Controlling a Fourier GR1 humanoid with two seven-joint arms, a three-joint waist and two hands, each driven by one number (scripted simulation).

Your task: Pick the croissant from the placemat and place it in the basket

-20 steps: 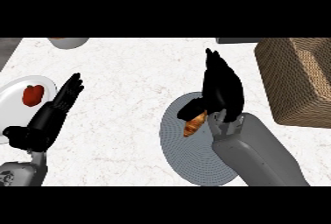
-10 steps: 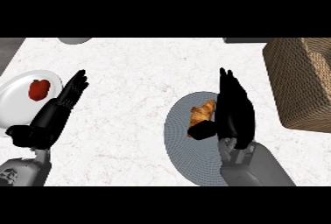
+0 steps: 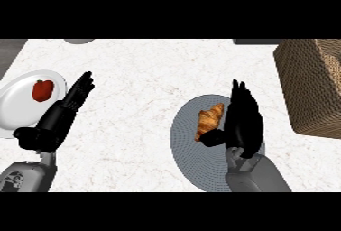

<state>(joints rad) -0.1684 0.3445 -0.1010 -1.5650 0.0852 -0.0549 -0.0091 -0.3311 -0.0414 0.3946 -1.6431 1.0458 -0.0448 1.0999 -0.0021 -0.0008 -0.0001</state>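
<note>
Nearest the viewer, the grey placemat [image 3: 193, 158] lies on the white counter [image 3: 146, 67], and it serves as the anchor for everything else here. The right hand [image 3: 241, 121] stands edge-on over the placemat's right half, its fingers [image 3: 241, 97] straight and close together, pointing away from the robot, with the thumb [image 3: 213, 136] bent in toward the near end of the croissant [image 3: 209, 121]. It holds nothing; the palm faces the pastry like one side of a clamp, a pose that seems set up for closing round it. The croissant lies on the upper middle of the placemat, just left of the palm, and whether the thumb touches its near tip cannot be told.

Well to the left of the placemat the left hand [image 3: 63, 113] rests open, fingers straight, apparently kept clear because the job needs one hand only. Beyond it, further left of the placemat, a white plate [image 3: 16, 101] carries a red pepper [image 3: 43, 89], which is no part of the task.

Up and to the right of the placemat stands the wicker basket [image 3: 313, 85], on the working hand's side, so the carry should be short.
</note>
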